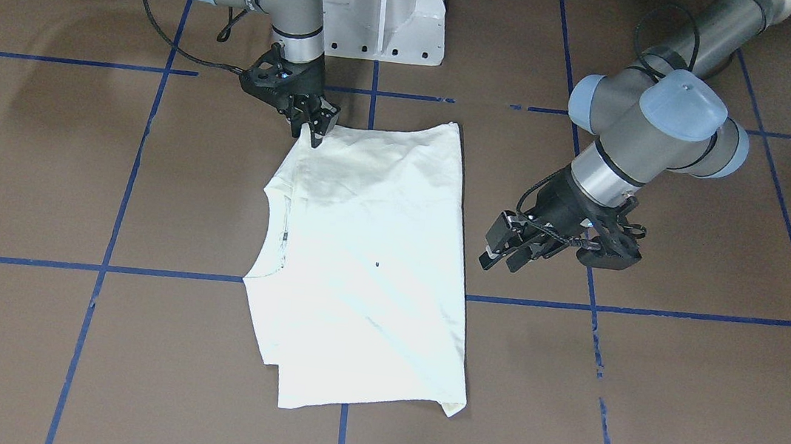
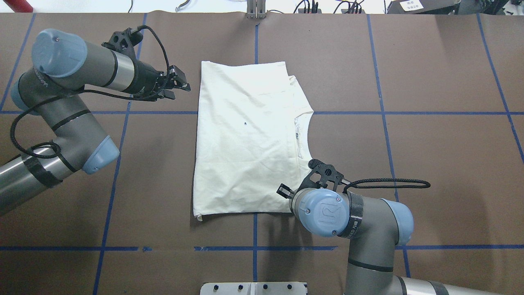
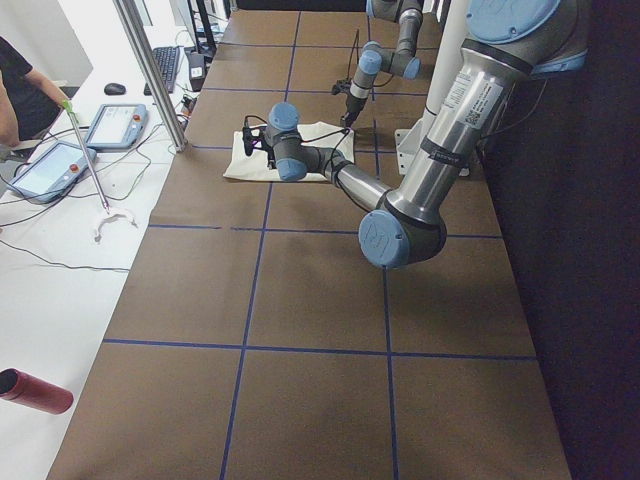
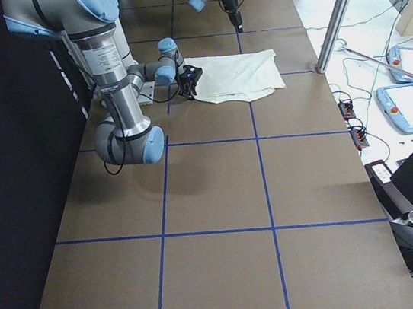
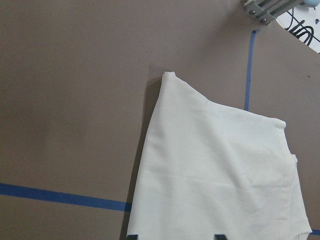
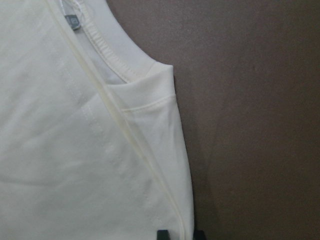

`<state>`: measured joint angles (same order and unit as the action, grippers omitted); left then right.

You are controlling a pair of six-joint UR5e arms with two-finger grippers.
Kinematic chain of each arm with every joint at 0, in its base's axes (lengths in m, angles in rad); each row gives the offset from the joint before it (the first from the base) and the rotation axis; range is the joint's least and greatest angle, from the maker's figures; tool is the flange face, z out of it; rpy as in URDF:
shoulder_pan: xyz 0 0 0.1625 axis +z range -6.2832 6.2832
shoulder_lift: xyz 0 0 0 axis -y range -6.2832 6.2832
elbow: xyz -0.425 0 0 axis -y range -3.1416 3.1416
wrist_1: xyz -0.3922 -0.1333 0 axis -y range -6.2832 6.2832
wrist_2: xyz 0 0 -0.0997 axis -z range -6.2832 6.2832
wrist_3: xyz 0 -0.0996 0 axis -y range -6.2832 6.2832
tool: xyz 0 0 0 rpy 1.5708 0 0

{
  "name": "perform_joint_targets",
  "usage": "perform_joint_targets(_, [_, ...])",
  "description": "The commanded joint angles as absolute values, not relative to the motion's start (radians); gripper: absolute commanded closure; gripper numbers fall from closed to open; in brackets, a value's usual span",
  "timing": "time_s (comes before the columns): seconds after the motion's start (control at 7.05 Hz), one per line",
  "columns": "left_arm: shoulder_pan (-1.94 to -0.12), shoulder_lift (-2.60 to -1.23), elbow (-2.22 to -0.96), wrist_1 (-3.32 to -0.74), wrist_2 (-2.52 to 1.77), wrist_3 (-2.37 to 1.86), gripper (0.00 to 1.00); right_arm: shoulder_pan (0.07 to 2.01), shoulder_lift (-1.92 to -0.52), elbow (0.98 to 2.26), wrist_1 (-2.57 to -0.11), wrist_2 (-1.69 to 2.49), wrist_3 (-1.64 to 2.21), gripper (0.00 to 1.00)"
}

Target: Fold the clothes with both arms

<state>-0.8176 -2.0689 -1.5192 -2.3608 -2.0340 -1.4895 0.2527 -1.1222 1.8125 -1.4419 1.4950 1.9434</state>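
Lying flat in the middle of the brown tabletop (image 1: pixel 36 174), just ahead of the white pedestal base (image 1: pixel 382 12), the cream-white long-sleeved T-shirt (image 1: pixel 370 249) is folded into a rough rectangle with plain pale cloth uppermost. Its round neckline (image 1: pixel 266 233) faces the robot's right side and its straight hem the left, and a tiny dark speck (image 1: pixel 378 264) marks the middle of the cloth. The black two-finger right pincer (image 1: pixel 316 137) points down at the shoulder corner nearest the robot, its tips touching the cloth there. The right wrist view shows those fingertips (image 6: pixel 162 235) only narrowly parted and astride the shirt's side edge, one over cloth, the other over bare tabletop, with the cloth between them flat and ungathered. The black left pincer (image 1: pixel 501 262) hangs just beside the hem edge, apart from it and tilted toward the shirt, its jaws spread wide and holding nothing. The left wrist view shows its fingertips (image 5: pixel 218 236) far apart at the bottom of the frame, with a far corner of the shirt beyond. The overhead view hides the right pincer's tips behind the light-blue cap (image 2: pixel 323 212) of the grey right arm, whereas the front-facing view shows them plainly. Blue tape lines (image 1: pixel 653 311) divide the tabletop into squares, and the side views show the white desk (image 3: pixel 50 290) alongside, with a blue-edged tablet (image 3: pixel 50 170) on it.
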Motion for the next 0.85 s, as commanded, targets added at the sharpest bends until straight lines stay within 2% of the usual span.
perform_joint_targets(0.0, [-0.818,-2.068,-1.52,-2.361,-2.034,-1.489,0.41,0.253,-1.124,1.818,-1.442,1.494,1.937,1.0])
perform_joint_targets(0.28, [-0.816,-2.059,-1.528,-2.361,-2.033,-1.5,0.41,0.259,-1.126,1.885,-1.445,1.503,1.937,1.0])
perform_joint_targets(0.43, [-0.767,-2.034,-1.569,-2.361,-1.992,-1.635,0.41,0.259,-1.134,1.91,-1.45,1.503,1.937,1.0])
perform_joint_targets(0.57, [-0.688,-1.97,-1.657,-2.352,-1.918,-1.719,0.41,0.259,-1.141,1.914,-1.45,1.505,1.937,1.0])
perform_joint_targets(0.71, [-0.598,-1.942,-1.771,-2.232,-1.845,-1.783,0.41,0.259,-1.141,1.914,-1.448,1.505,1.939,1.0])
